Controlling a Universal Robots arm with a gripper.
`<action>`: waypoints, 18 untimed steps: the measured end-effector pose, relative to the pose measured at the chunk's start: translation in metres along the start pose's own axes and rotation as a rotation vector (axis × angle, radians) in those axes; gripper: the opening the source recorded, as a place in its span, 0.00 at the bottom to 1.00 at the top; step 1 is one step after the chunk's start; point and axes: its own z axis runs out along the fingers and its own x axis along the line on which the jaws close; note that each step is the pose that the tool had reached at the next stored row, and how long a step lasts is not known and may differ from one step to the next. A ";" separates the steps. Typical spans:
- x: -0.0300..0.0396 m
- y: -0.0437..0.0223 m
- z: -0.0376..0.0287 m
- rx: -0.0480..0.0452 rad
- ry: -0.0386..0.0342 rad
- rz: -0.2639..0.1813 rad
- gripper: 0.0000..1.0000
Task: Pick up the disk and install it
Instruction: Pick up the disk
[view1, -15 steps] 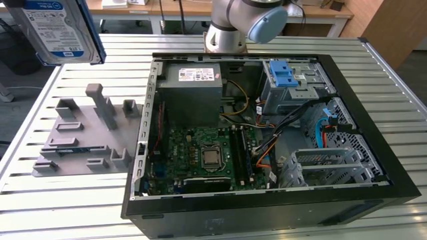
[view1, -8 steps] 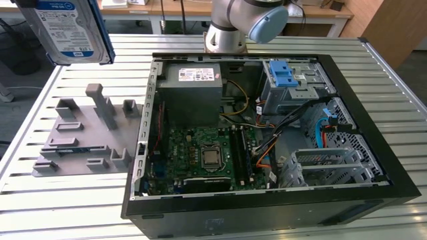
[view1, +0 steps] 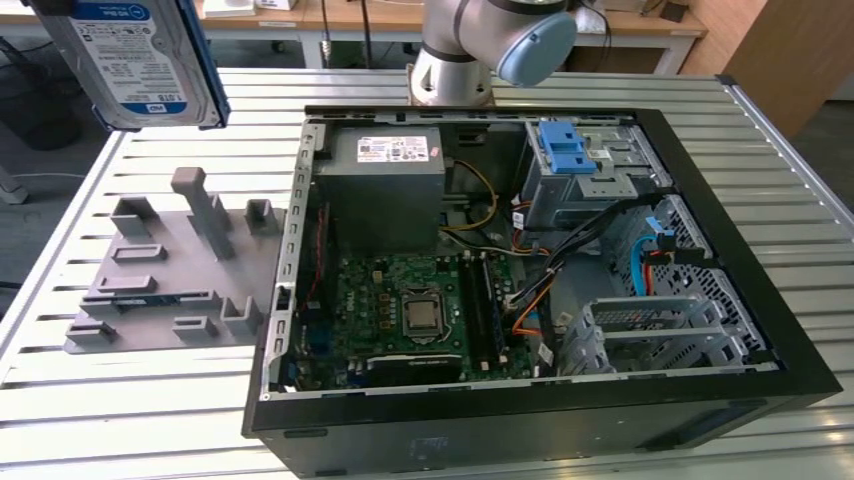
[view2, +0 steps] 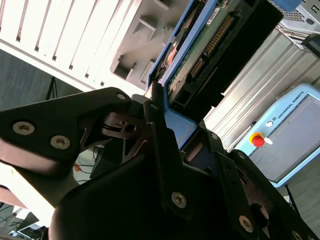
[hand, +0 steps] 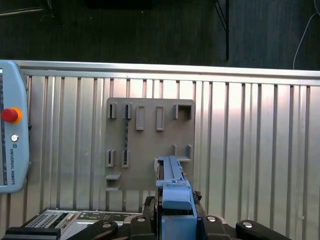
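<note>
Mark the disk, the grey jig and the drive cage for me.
disk (view1: 123, 48): exterior view, on its white-and-blue label.
grey jig (view1: 171, 278): exterior view, on bare base plate.
drive cage (view1: 611, 186): exterior view, on its metal frame.

The arm (view1: 461, 50) is silver-grey and tubular, with a pale blue round joint cap (view1: 537, 45). Its tool (view2: 161, 100) is matte black angular plates (2 silver screws (view2: 23, 127) dot the broad side plate).
</note>
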 end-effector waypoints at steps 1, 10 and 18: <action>0.0004 -0.0001 -0.0001 -0.0001 0.0001 0.000 0.36; 0.0103 0.0002 -0.0001 -0.0001 0.0029 0.000 0.36; 0.0197 -0.0005 -0.0002 -0.0002 0.0111 0.000 0.36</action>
